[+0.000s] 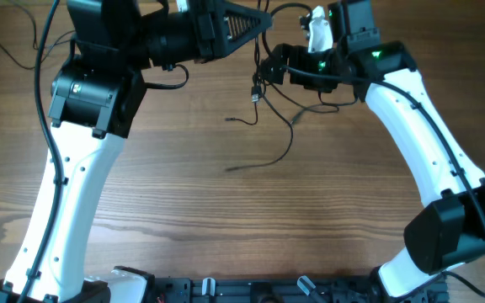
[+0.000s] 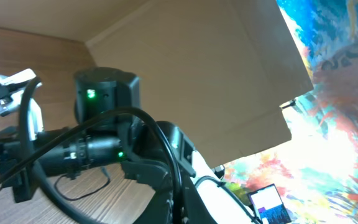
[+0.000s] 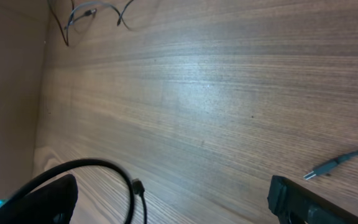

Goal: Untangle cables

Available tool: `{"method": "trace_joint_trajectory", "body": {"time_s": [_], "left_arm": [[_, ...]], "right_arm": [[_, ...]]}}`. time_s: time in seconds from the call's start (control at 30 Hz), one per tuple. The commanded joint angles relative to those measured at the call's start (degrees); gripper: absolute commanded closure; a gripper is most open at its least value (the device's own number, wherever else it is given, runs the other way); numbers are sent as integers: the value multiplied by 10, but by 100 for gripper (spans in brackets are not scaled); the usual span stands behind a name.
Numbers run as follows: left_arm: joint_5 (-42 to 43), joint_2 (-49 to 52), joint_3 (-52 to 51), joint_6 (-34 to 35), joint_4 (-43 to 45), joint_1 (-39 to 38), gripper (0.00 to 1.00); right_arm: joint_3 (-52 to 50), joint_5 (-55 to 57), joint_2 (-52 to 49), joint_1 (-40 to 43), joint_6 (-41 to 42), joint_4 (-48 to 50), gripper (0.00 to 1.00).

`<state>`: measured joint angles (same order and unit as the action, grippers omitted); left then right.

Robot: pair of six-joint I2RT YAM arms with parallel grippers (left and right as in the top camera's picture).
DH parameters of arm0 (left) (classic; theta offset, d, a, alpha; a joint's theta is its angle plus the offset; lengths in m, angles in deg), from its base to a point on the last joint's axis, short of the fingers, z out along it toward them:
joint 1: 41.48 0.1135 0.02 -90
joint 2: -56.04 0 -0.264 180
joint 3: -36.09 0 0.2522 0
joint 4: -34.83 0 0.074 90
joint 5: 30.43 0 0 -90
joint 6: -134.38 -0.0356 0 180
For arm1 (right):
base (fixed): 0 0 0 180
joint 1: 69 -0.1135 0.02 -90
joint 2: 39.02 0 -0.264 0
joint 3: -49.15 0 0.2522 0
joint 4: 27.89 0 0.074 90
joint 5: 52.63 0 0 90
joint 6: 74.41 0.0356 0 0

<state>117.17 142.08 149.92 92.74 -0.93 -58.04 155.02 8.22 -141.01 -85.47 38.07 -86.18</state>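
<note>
Right hand (image 3: 173, 186) wide open, cables (image 1: 291, 141) hanging from the left hand — just beside it

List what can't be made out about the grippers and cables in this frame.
- Left gripper: in the overhead view it is black against black, so open or shut is unclear. Its own wrist view shows its shut fingers and the right arm.
- Cables: in the overhead view the upper ends run up to the left gripper's tip, and the crossings are too thin to trace.
- Plug: in the right wrist view its cable is cut off by the right edge.
</note>
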Motion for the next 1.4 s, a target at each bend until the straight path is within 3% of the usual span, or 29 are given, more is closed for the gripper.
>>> {"method": "trace_joint_trajectory", "body": {"time_s": [0.0,0.13,0.27,0.33,0.47,0.7,0.93,1.07,1.2,1.37], "left_arm": [[27,-5,5,25,6,-1,96],[47,-5,4,30,-2,19,96],[33,-5,4,-28,-112,113,96],[-40,-5,4,-82,-219,185,96],[-165,-5,4,-122,-308,205,96],[-309,-5,4,-122,-344,205,96],[-143,-5,4,-146,-245,139,96],[-133,-5,4,-128,-194,78,96],[-133,-5,4,-127,-192,58,96],[-132,-5,4,-104,-193,54,96]], "right_arm": [[-43,50,1,-6,52,22,0],[-53,199,1,7,104,24,0],[-53,223,13,90,139,-26,0],[-53,193,46,144,134,-42,0],[-53,160,123,165,120,-16,0],[-53,203,254,164,151,16,0],[-54,-2,241,147,71,16,0],[-54,-55,203,69,-2,19,0],[-54,-71,155,-4,3,51,0],[-54,-48,108,-84,70,132,0]]}}
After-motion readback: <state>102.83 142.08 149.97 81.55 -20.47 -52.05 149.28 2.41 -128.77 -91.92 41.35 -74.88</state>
